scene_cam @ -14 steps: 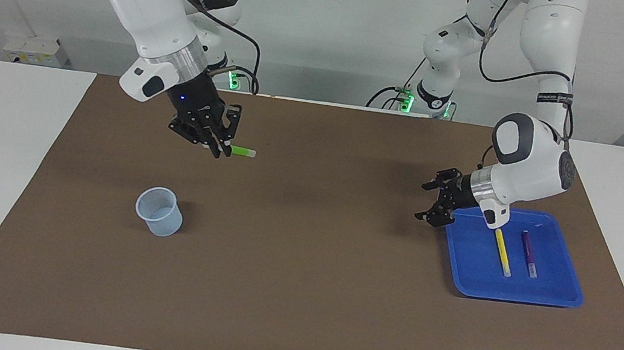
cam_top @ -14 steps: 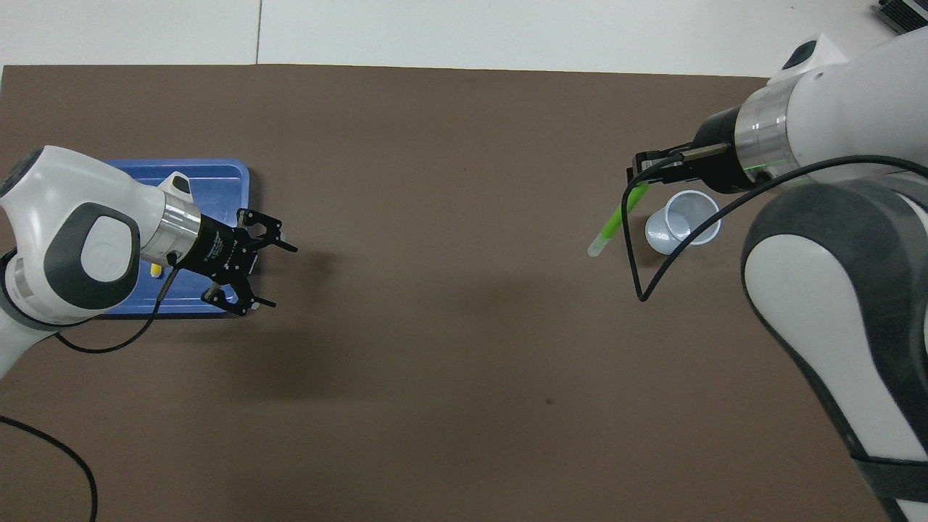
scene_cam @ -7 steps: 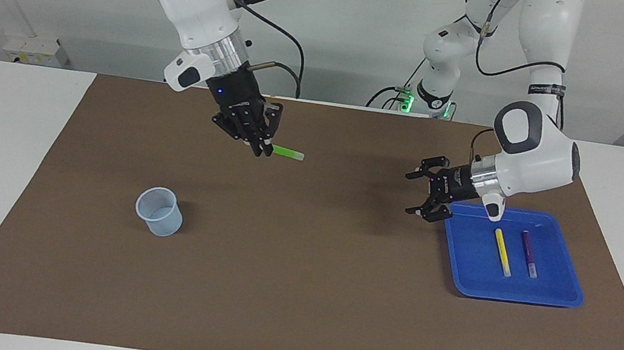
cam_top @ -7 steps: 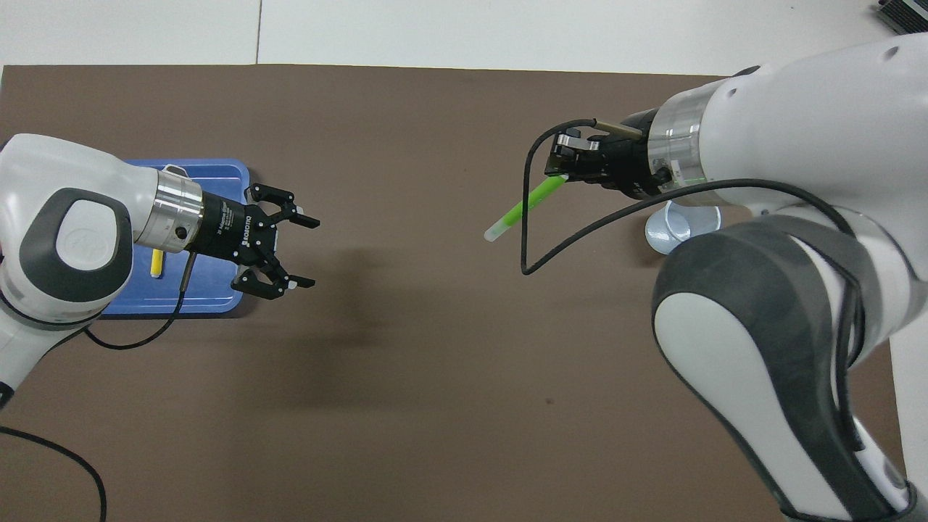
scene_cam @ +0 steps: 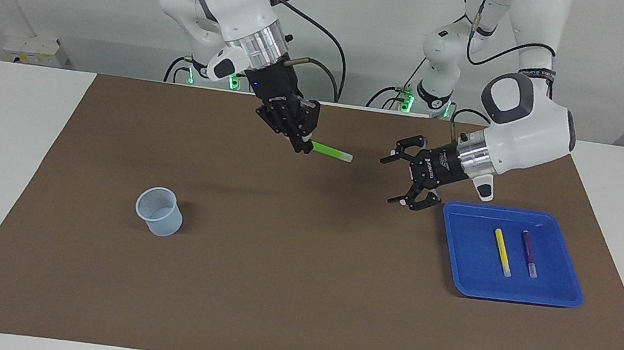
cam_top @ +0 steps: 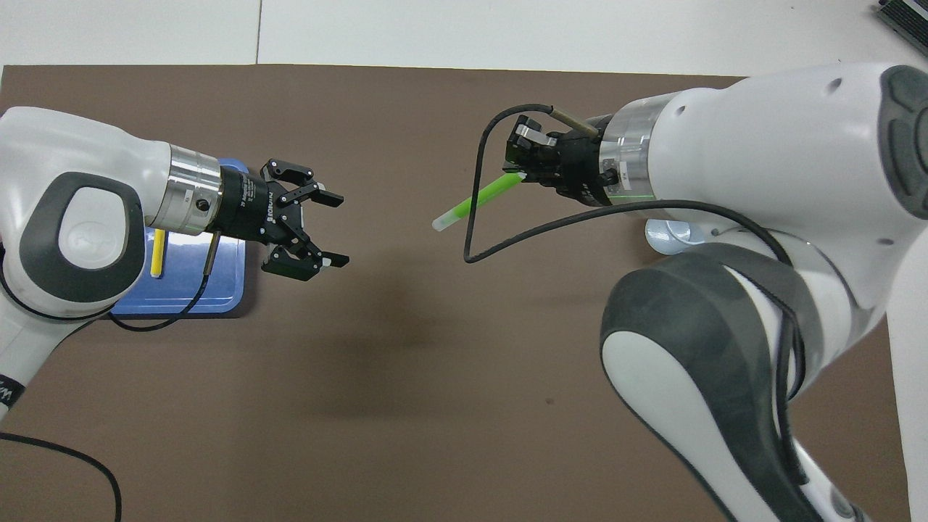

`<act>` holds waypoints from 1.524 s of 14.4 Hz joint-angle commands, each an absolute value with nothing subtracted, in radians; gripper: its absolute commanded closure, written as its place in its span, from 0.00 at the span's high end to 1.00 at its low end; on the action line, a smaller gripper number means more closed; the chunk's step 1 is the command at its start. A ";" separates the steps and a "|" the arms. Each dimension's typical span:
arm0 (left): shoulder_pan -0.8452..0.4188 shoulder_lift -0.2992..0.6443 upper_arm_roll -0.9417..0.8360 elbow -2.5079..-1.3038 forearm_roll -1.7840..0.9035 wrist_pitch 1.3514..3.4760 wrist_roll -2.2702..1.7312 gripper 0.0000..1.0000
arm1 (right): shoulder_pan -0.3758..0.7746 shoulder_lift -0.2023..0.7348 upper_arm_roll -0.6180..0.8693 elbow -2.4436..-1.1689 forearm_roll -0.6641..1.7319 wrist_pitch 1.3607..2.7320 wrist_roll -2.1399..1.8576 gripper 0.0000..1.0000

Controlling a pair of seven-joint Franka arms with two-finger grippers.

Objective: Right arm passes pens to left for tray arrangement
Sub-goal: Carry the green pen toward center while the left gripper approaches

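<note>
My right gripper [scene_cam: 303, 143] is closed on the green pen [scene_cam: 330, 152] and holds it by one end. The pen is up in the air, above the brown mat [scene_cam: 295, 295], in the middle part of the table. It lies almost level, and its pale end points toward my left gripper [scene_cam: 405, 182]. In the overhead view the same pen [cam_top: 478, 201] comes out of the right gripper [cam_top: 516, 174] at a slant, with the pale tip lowest in that view.

My left gripper is also in the air, above the mat, just beside the corner of the blue tray [scene_cam: 572, 300] that is toward the middle of the table. Its two fingers stand wide apart and there is nothing between them. The opening is turned toward the pen. There is a clear gap between the pale tip of the pen and the left fingers; they do not touch.

The blue tray sits on the mat at the left arm's end of the table. Inside it lie the yellow pen [scene_cam: 502, 252] and the purple pen [scene_cam: 528, 253], side by side and nearly parallel, not touching each other. The purple one is closer to the end of the table. In the overhead view my left arm covers a big part of the tray [cam_top: 225, 290], and only a piece of the yellow pen [cam_top: 156, 252] shows there.

A small clear cup [scene_cam: 159, 211] stands upright on the mat toward the right arm's end of the table, well apart from both grippers. I cannot see anything inside it.
</note>
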State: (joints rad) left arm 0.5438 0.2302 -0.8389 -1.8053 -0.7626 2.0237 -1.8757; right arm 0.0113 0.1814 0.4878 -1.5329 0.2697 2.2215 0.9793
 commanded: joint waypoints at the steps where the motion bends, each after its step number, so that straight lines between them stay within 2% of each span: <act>1: 0.572 0.213 -0.838 -1.766 -0.784 1.994 -1.962 0.97 | 0.026 0.186 0.492 -1.552 0.313 2.301 1.073 0.00; 3: 0.580 0.204 -0.841 -1.729 -0.778 1.954 -1.971 0.97 | 0.028 0.186 0.492 -1.557 0.313 2.321 1.107 0.00; 6: 0.586 0.137 -0.831 -1.720 -0.769 1.930 -1.961 0.97 | 0.028 0.186 0.492 -1.560 0.311 2.327 1.101 0.00; 11: 0.583 0.132 -0.838 -1.706 -0.683 1.925 -1.856 0.96 | 0.029 0.184 0.492 -1.565 0.311 2.327 1.100 0.00; 14: 0.623 0.107 -0.805 -1.709 -0.681 1.850 -1.799 0.95 | 0.034 0.183 0.494 -1.569 0.310 2.329 1.077 0.00; 17: 0.621 0.109 -0.807 -1.700 -0.684 1.847 -1.805 0.95 | 0.081 0.179 0.492 -1.588 0.293 2.330 1.031 0.00; 22: 0.583 0.121 -0.833 -1.592 -0.683 1.842 -1.816 0.95 | 0.081 0.173 0.492 -1.603 0.293 2.329 0.960 0.00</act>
